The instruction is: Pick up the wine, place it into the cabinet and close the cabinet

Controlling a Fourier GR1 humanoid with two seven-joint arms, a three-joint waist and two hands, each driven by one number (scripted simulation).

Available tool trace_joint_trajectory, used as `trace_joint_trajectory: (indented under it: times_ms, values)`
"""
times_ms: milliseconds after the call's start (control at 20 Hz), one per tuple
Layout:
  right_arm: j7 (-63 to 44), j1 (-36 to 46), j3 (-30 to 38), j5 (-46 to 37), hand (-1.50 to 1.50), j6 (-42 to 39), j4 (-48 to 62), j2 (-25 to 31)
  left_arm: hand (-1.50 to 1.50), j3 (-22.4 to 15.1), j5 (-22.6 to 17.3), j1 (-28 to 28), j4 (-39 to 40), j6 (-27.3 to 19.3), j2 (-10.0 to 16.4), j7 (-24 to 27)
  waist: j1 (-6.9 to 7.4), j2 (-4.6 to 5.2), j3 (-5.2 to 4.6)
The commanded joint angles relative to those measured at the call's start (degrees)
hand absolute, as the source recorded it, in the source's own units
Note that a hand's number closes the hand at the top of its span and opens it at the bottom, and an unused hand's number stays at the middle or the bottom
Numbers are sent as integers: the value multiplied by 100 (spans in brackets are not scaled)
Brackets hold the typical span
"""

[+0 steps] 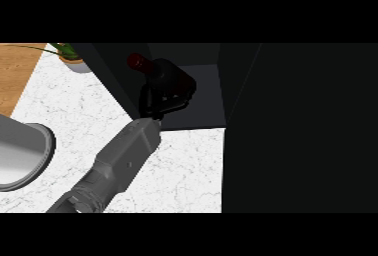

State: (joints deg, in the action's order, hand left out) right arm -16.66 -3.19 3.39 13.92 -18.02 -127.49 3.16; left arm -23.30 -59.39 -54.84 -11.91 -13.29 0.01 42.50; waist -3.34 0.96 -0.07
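The wine bottle (137,62) is dark with a red top, and most of it shows above my left hand (168,91). That hand is shut on the bottle, its black fingers curled round the body. Hand and bottle sit at the open front of the dark cabinet (199,107), over its grey inner floor. My grey forearm (125,155) runs up from the lower left to the opening. The right hand is out of sight.
A broad dark panel (303,130), which looks like the cabinet's open door or side, fills the right half. A potted plant (74,62) stands at the back left by a wooden surface (16,75). A grey cylinder stands at the left on the white marble counter (184,170).
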Motion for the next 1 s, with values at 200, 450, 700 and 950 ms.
trace_joint_trajectory:
  times_ms: [200, 450, 700, 950]
  values:
    - [79, -69, 36, -71, -150, -32, -1, 35, -150, 253, 99, 60, 327, 289, 89, 871, 105, -20, 2]
    - [-126, -39, 226, 97, -150, 8, -255, 165, -150, 184, 246, -65, -28, 172, 21, 957, 203, -71, 5]
    - [-196, -8, 264, 123, -150, 49, -248, 177, -150, 126, 336, 106, -330, 94, 180, 987, 288, -97, 7]
    - [-166, -107, -27, -264, -150, 254, -314, -85, -150, -174, 535, 784, -935, 180, 340, 859, 406, -135, 8]
